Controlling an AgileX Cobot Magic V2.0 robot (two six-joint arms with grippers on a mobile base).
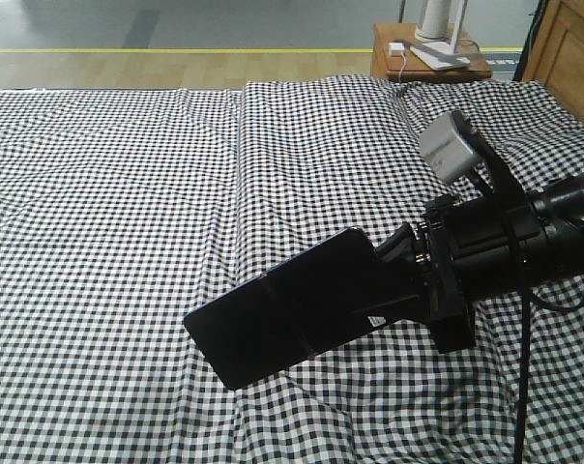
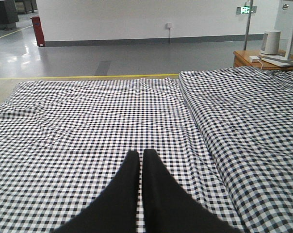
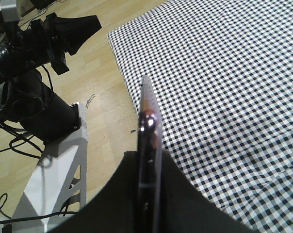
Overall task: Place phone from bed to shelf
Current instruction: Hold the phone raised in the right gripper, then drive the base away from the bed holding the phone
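The phone [image 1: 273,319], a slim black slab, hangs tilted in the air above the bed [image 1: 108,222], which has a black-and-white check sheet. My right gripper [image 1: 367,290] is shut on the phone's right end. In the right wrist view the phone [image 3: 146,116] shows edge-on with a pinkish rim, clamped between the dark fingers [image 3: 175,194] of the right gripper [image 3: 147,160]. My left gripper [image 2: 140,155] is held level beside the bed [image 2: 88,121], shut with nothing in it. The shelf is out of view.
A small orange-brown side table [image 1: 466,66] with a white appliance [image 1: 437,19] stands past the bed's far edge, beside panelled wooden furniture [image 1: 568,48]. Pale wood floor [image 3: 107,87] borders the bed. The left arm [image 3: 44,34] and the white base frame [image 3: 59,165] stand there.
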